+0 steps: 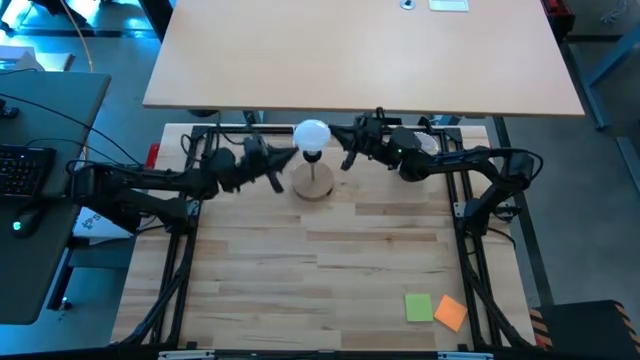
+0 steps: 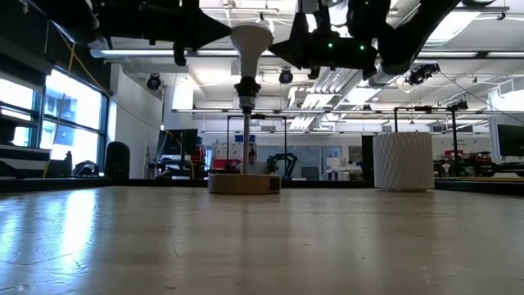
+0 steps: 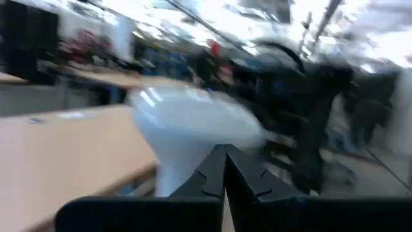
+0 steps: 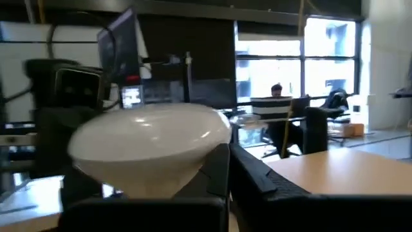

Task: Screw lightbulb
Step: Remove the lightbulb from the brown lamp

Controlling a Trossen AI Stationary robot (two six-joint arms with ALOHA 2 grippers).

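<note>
The white lightbulb (image 1: 312, 134) stands upright with its base in the black socket (image 2: 246, 88) on a post rising from the round wooden stand (image 1: 313, 186). My left gripper (image 1: 290, 157) is shut, and comes level from the table's left toward the bulb's globe. My right gripper (image 1: 346, 158) is shut too, and comes from the table's right beside the globe (image 4: 151, 145). Both hang well above the table top. My left gripper has its shut fingertips (image 3: 217, 169) close beside the bulb's globe, coming level from the table's left. I cannot tell whether they touch it. My right gripper has its shut fingertips (image 4: 222, 169) close beside the globe's side (image 4: 206, 145), level from the table's right. I cannot tell whether they touch.
A white ribbed cup (image 2: 401, 161) stands at the back right. A green note (image 1: 418, 307) and an orange note (image 1: 451, 312) lie near the front right corner. A second tabletop (image 1: 360, 50) lies beyond the far edge. Black frame rails (image 1: 180, 260) run along the sides.
</note>
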